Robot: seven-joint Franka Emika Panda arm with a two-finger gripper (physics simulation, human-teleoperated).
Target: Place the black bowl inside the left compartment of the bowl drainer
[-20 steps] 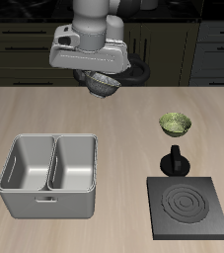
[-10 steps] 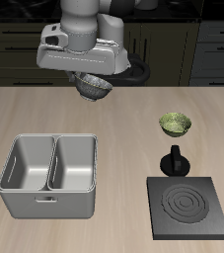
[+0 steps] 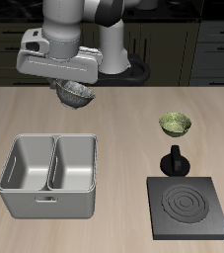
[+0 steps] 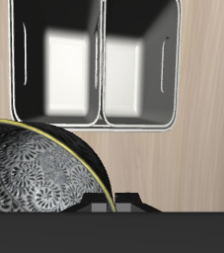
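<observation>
Dark cabinet fronts stood behind a pale wooden bench (image 3: pixel 113 119). Above it, the end effector (image 3: pixel 76 87) carried the small round black bowl with a pale patterned inside (image 3: pixel 76 95), clamped at its rim and hanging tilted, likely high enough to pass over the tub wall. It hovered farther back than the large grey brushed-metal two-compartment bowl drainer (image 3: pixel 49 176), not yet over either compartment. The wrist view showed the bowl (image 4: pixel 35 173) beside the drainer (image 4: pixel 99 69), both compartments bare.
</observation>
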